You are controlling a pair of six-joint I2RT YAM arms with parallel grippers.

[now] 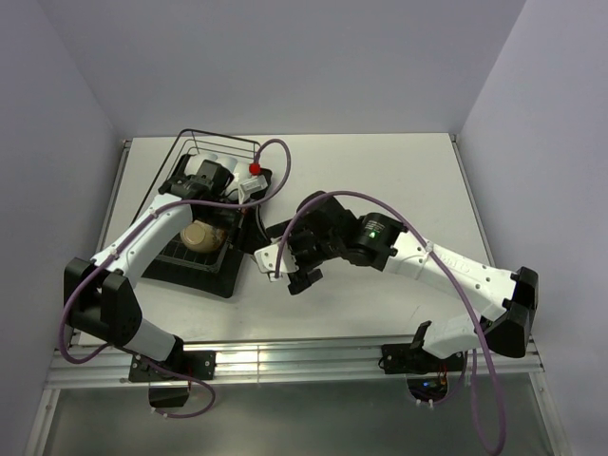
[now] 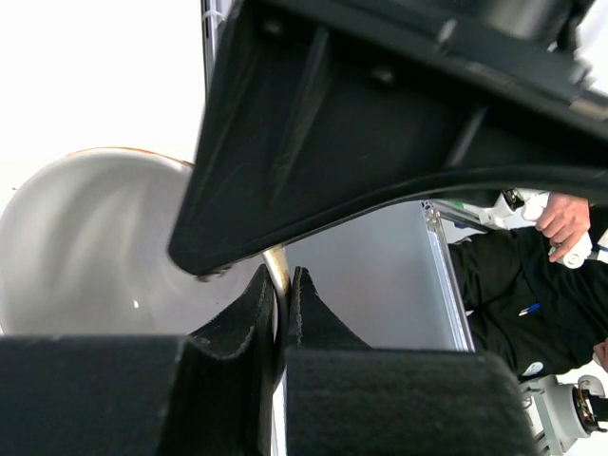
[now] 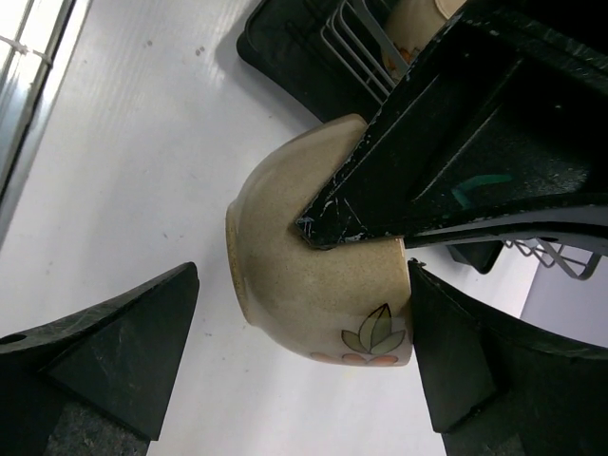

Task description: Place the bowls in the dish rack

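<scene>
Pinching the rim of a white bowl [image 2: 85, 247] with the left gripper [image 2: 283, 304], closed down tight on it, just outside the dish rack [image 1: 223, 135]. Gripping by the edge, probably to stand it upright inside. Counting one tan bowl [image 1: 199, 236] seated in the rack's near half. Straddling the same bowl, leaf-print on its outside, with the right gripper [image 3: 304, 275], spread wide, just outside the rack beside its tray [image 1: 204, 277]. Not gripping yet: clear gap at one finger [image 3: 114, 351], can't tell at the other. Looks staged for a handover. Best to keep the left gripper closed until the right one grips the bowl.
</scene>
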